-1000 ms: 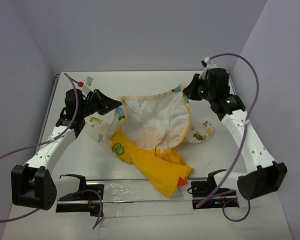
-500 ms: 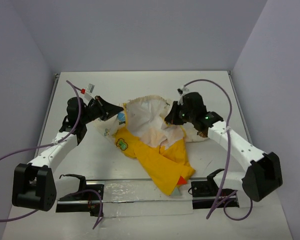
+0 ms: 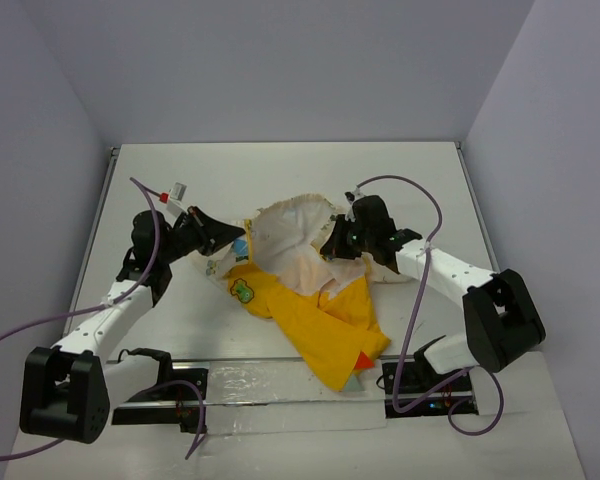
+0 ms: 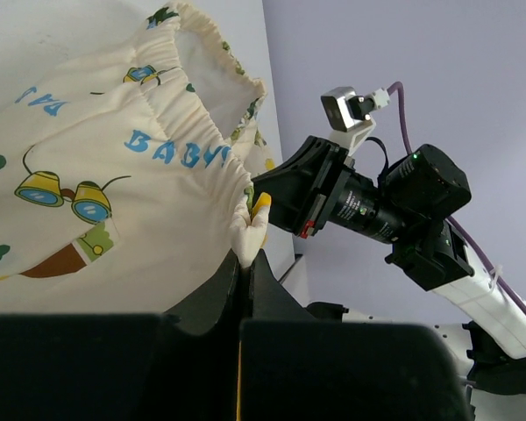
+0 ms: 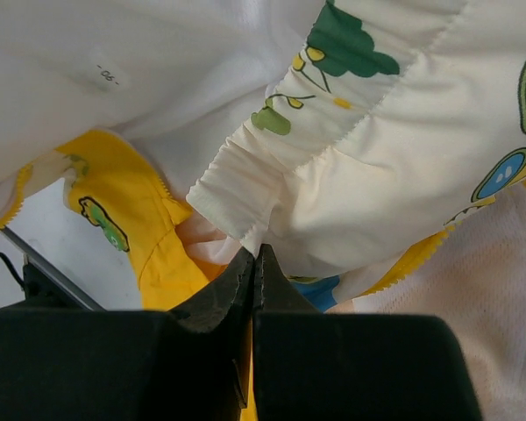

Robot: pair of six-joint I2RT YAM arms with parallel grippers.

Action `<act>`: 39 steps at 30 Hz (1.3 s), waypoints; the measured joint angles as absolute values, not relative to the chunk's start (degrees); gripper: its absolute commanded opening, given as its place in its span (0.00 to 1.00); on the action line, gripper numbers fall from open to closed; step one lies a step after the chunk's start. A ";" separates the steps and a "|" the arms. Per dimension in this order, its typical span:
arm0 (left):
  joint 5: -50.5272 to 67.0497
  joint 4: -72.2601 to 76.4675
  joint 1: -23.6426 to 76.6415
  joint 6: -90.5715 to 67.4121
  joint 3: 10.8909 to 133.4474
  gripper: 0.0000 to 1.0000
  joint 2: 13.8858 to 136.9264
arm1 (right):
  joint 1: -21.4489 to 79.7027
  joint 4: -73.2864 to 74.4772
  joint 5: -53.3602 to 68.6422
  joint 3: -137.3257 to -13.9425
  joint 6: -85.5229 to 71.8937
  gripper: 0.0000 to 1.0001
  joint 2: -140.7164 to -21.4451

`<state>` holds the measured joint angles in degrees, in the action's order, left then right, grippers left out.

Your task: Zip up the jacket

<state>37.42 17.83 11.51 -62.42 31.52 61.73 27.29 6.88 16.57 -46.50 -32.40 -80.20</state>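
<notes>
The jacket [image 3: 310,300] lies crumpled in the middle of the table, its yellow part with a green patch [image 3: 244,291] and red tip [image 3: 363,361] toward the near edge, cream printed fabric behind. My left gripper [image 3: 238,228] is shut on the jacket's cream hem corner [image 4: 248,230] at its left side. My right gripper [image 3: 332,247] is shut on the cream hem [image 5: 245,224] at the jacket's right side. The two grippers hold the hem a short way apart. The right arm [image 4: 368,206] shows in the left wrist view. No zipper pull shows.
A metal rail [image 3: 280,385] with black clamps runs along the near edge of the white table [image 3: 280,170]. Grey walls close in the left, back and right. Purple cables [image 3: 420,320] loop beside both arms.
My right gripper has swung from the far right in toward the middle, dragging the hem with it. The spread-open jacket has bunched up. My left gripper has stayed nearly in place.
</notes>
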 measured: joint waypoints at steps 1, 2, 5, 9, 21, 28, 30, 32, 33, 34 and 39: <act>37.11 17.81 11.51 -62.60 31.23 0.00 61.59 | 27.29 6.61 16.60 -46.50 -32.39 0.00 -80.20; 36.62 17.99 11.51 -62.75 30.78 0.00 61.26 | 27.29 6.46 16.59 -46.50 -32.38 0.00 -80.20; 35.07 18.59 11.51 -63.11 29.16 0.00 59.61 | 27.27 6.19 16.59 -46.50 -32.34 0.00 -80.13; 33.77 19.63 11.51 -63.16 27.95 0.00 57.31 | 27.22 5.30 17.53 -46.50 -32.25 0.00 -79.27; 33.02 22.47 11.51 -56.99 28.15 0.00 55.51 | 26.79 8.50 16.74 -50.54 -27.78 0.00 -76.10; 33.84 21.83 11.51 -54.49 28.55 0.00 56.36 | 26.61 9.52 15.73 -51.09 -24.64 0.00 -74.43; 33.88 21.35 11.51 -54.15 28.68 0.00 56.29 | 26.61 9.58 15.53 -51.09 -24.18 0.00 -73.98; 34.31 21.09 11.51 -53.98 28.80 0.00 56.11 | 26.54 9.58 15.54 -51.11 -23.95 0.00 -73.54; 34.65 21.10 11.51 -53.97 28.80 0.00 56.00 | 26.43 9.65 15.96 -51.21 -23.89 0.00 -73.39; 35.08 21.27 11.51 -54.06 28.80 0.00 55.90 | 26.28 9.78 16.83 -51.45 -23.75 0.00 -73.34; 38.12 24.80 11.51 -55.27 28.61 0.00 55.93 | 25.98 8.30 21.41 -51.92 -23.51 0.00 -72.45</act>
<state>38.12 24.80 11.51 -55.27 28.61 55.93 25.98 8.30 21.41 -51.92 -23.51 -72.45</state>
